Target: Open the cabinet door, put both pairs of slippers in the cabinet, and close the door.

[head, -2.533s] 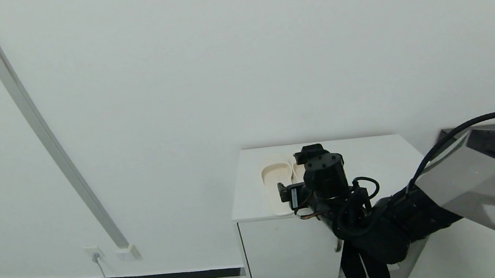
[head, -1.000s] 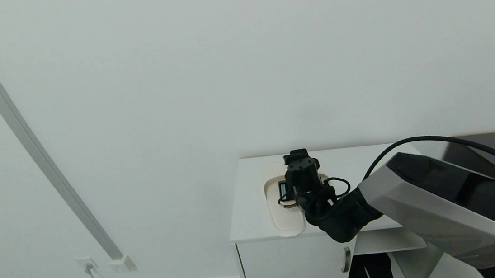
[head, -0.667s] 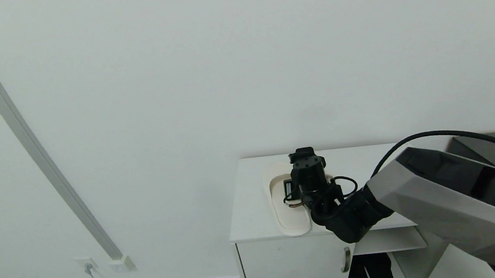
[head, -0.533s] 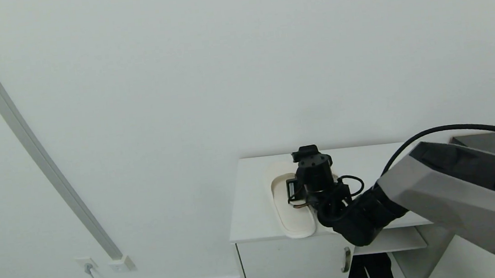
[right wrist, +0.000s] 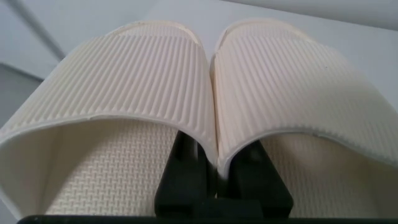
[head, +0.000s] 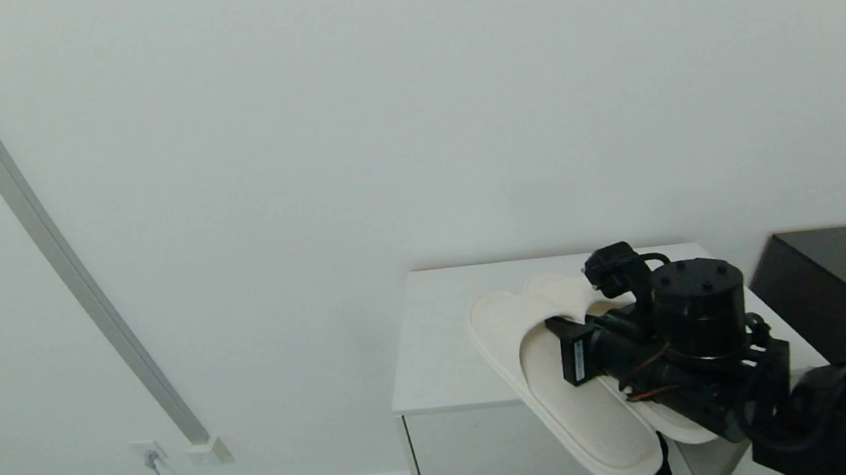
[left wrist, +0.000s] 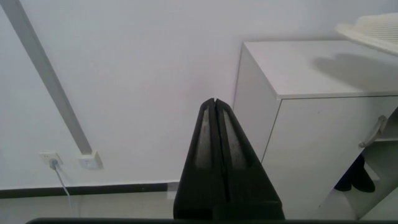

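Before a plain white wall [head: 380,117], the right gripper [right wrist: 217,168] clamps a cream ribbed slipper pair [head: 561,379], the seemingly open white cabinet [head: 433,345] beneath it; the left gripper [left wrist: 215,124] is pressed together. Stowing and closing remain.

Bare indoor room: white wall [head: 411,114], socket [head: 156,435], white cabinet [head: 433,345]

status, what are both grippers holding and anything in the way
Right gripper shut on cream slippers, held above the cabinet top. Left gripper shut, empty, clear of it. Nothing seen in the way.
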